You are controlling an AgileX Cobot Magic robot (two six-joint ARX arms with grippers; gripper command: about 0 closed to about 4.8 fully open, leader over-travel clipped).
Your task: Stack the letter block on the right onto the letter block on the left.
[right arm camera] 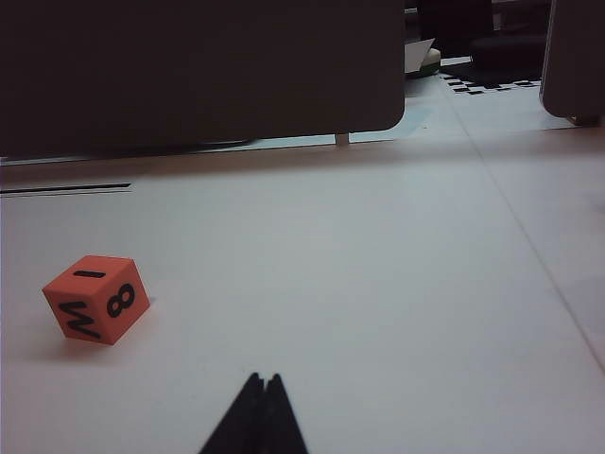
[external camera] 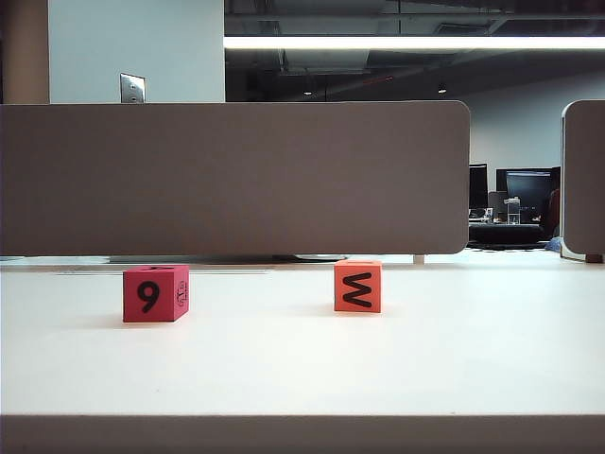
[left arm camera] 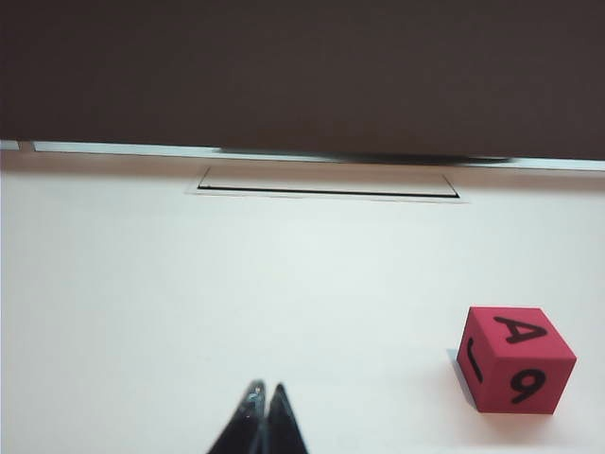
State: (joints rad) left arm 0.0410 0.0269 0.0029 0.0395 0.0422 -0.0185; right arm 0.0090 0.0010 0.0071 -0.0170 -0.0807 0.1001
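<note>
resting apart on the white table, the red block sits at 9 o'clock of the orange block. left gripper and right gripper hover pinched together, holding nothing.

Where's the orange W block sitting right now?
In the exterior view the orange W block stands on the white table, right of the red 9 block and apart from it, just before the grey partition; neither gripper touches it.

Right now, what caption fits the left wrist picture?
Shut left hand waits above the white table, apart from the red block.
</note>
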